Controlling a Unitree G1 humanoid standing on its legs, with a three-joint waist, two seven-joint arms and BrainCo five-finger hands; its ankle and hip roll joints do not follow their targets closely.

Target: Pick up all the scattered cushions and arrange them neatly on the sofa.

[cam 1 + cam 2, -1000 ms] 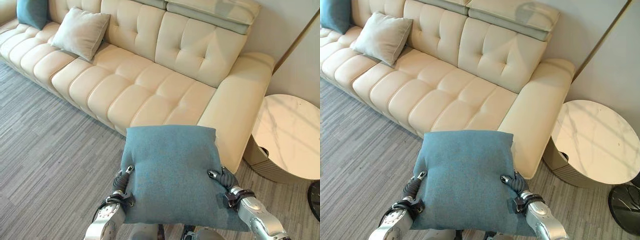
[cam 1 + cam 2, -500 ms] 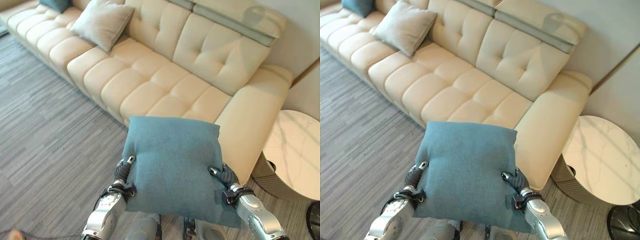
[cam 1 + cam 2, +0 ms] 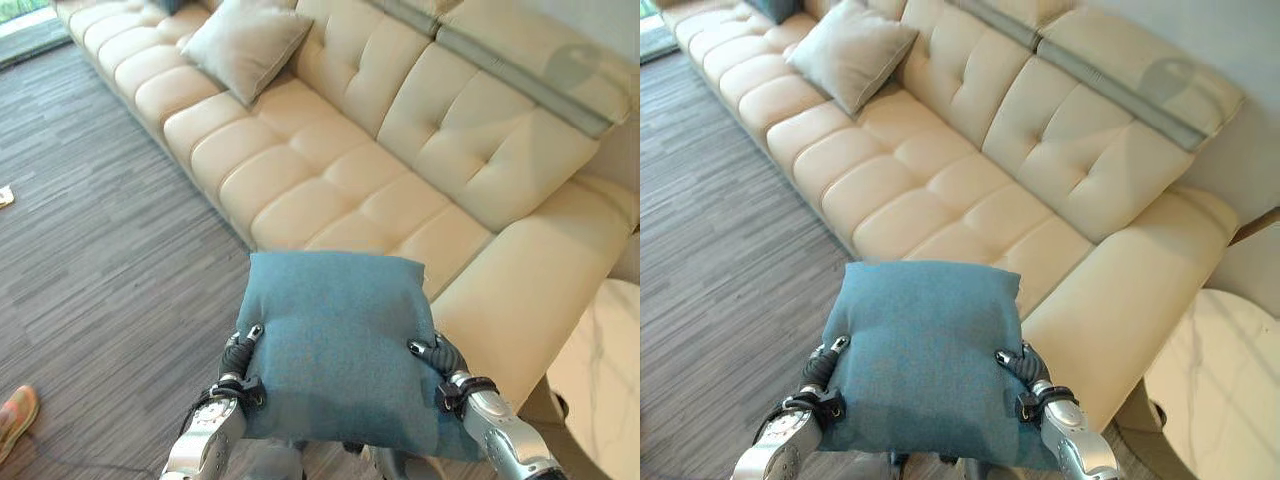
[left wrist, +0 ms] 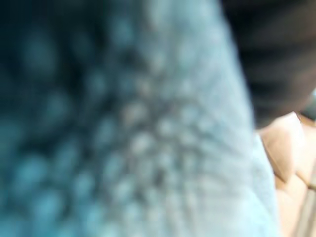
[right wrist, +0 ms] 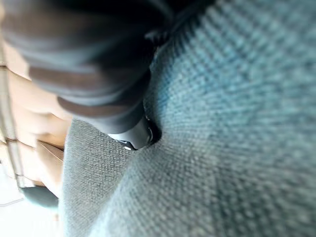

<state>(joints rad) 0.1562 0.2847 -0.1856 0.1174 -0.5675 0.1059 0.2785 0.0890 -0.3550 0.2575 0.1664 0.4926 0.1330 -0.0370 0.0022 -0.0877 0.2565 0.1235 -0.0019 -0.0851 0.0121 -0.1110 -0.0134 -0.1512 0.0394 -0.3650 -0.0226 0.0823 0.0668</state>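
Observation:
A blue cushion (image 3: 335, 350) hangs flat in front of me, held between both hands above the floor just short of the cream sofa (image 3: 330, 170). My left hand (image 3: 238, 360) clamps its left edge and my right hand (image 3: 440, 358) its right edge, each with the thumb pressed on top and the fingers hidden underneath. The right wrist view has the thumb (image 5: 133, 136) dug into the blue cloth (image 5: 237, 148). Blue fabric (image 4: 123, 138) lies right against the left wrist camera. A beige cushion (image 3: 245, 45) leans on the sofa's back, further left.
A dark teal cushion (image 3: 775, 8) sits at the sofa's far left end. A round marble side table (image 3: 1230, 370) stands past the sofa's right armrest. On the grey plank floor, a person's shoe (image 3: 15, 420) is at the lower left.
The whole view has swung left along the sofa, so the side table has slid toward the right edge. The blue cushion stays held in both hands the same way.

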